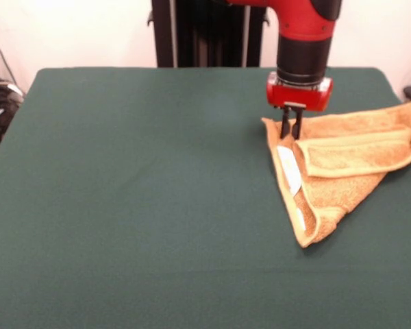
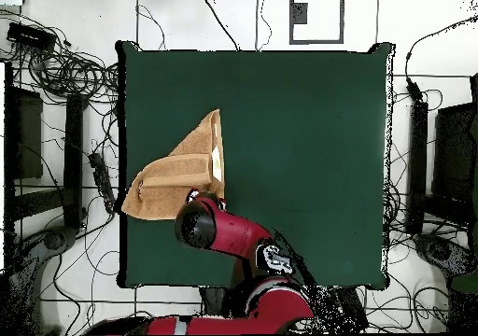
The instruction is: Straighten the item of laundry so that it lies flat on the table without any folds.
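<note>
The towel [image 1: 342, 171] lies folded into a triangle at the table's [image 1: 123, 205] right edge in the front view, with the gripper [image 1: 292, 130], fingers narrow, at its far-left corner, apparently mid-grasp; next, pull that corner outward to unfold.

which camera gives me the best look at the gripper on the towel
The front view: the gripper comes down onto the towel's upper left corner, its fingers close together. In the overhead view the arm hides the gripper.
</note>
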Controlling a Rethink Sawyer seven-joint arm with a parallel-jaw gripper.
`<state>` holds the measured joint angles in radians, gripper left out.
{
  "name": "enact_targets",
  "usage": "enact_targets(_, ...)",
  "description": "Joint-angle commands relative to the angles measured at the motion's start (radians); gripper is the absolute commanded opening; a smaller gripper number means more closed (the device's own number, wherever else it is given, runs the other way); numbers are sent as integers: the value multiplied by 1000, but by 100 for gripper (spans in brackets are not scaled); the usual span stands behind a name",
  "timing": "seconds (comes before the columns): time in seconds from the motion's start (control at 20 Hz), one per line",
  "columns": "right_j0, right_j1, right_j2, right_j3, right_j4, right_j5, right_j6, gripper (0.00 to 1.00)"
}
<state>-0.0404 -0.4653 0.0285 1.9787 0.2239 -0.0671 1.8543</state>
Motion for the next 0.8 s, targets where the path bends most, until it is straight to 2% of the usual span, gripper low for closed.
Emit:
enact_targets(0.05, 6, -177, 8, 109, -16, 124, 163, 0)
enact_targets(0.25, -131, -345, 20, 177, -93, 254, 54, 0)
enact_targets(0.55, -307, -484, 71, 228, -187, 373, -48, 0)
enact_targets(0.7, -379, -492, 108, 211, -230, 404, -81, 0)
enact_targets(0.8, -418, -462, 133, 177, -257, 416, -96, 0)
